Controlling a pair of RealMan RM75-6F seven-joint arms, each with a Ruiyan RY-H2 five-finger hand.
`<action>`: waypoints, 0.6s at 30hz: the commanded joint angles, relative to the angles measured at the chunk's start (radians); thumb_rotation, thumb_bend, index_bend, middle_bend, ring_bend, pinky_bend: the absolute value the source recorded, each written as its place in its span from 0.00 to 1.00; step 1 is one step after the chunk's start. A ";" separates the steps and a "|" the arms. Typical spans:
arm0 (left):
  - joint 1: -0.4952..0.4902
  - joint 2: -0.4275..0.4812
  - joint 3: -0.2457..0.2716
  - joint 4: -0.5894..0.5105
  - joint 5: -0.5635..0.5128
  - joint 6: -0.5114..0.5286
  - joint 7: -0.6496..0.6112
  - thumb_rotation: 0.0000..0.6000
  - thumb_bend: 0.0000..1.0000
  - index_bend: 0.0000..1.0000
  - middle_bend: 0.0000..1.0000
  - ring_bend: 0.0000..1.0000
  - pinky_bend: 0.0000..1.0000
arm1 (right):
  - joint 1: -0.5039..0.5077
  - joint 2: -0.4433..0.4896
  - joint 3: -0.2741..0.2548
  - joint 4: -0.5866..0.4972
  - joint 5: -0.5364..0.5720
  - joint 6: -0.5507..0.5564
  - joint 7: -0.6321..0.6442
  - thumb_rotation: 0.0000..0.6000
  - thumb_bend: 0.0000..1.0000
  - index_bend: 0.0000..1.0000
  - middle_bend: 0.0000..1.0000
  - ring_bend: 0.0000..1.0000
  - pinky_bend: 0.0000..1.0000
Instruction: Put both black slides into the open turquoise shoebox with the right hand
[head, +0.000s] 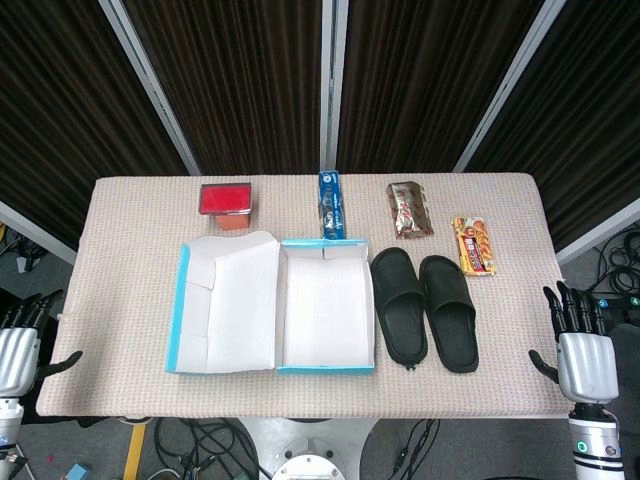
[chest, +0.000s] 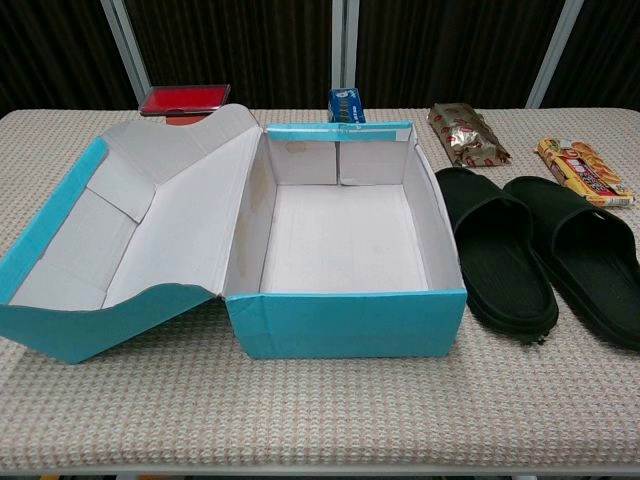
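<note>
Two black slides lie side by side on the table, just right of the box: the left slide (head: 399, 304) (chest: 500, 255) almost touches the box wall, the right slide (head: 449, 311) (chest: 585, 255) lies beside it. The open turquoise shoebox (head: 324, 305) (chest: 345, 325) has a white, empty inside, and its lid (head: 222, 300) (chest: 120, 250) is folded out to the left. My right hand (head: 583, 350) hangs off the table's right edge, fingers spread, holding nothing. My left hand (head: 18, 345) hangs off the left edge, also empty. Neither hand shows in the chest view.
Along the far side of the table stand a red box (head: 226, 203) (chest: 180, 101), a blue carton (head: 331, 203) (chest: 345, 103), a brown snack packet (head: 410, 209) (chest: 467, 134) and an orange snack packet (head: 474, 245) (chest: 583, 170). The table (head: 130, 230) has a beige woven cover.
</note>
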 joint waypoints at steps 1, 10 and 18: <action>0.002 0.005 0.001 -0.005 0.007 0.005 -0.003 1.00 0.03 0.11 0.19 0.12 0.17 | -0.001 0.006 -0.005 -0.014 -0.003 -0.005 -0.008 1.00 0.03 0.00 0.00 0.00 0.00; -0.011 0.040 0.015 -0.047 0.037 -0.018 0.002 1.00 0.03 0.11 0.19 0.12 0.17 | 0.047 0.084 0.025 -0.124 0.044 -0.096 -0.103 1.00 0.03 0.00 0.00 0.00 0.00; -0.016 0.055 0.026 -0.091 0.032 -0.053 0.003 1.00 0.03 0.11 0.19 0.12 0.17 | 0.225 0.154 0.110 -0.264 0.236 -0.389 -0.201 1.00 0.03 0.00 0.05 0.00 0.00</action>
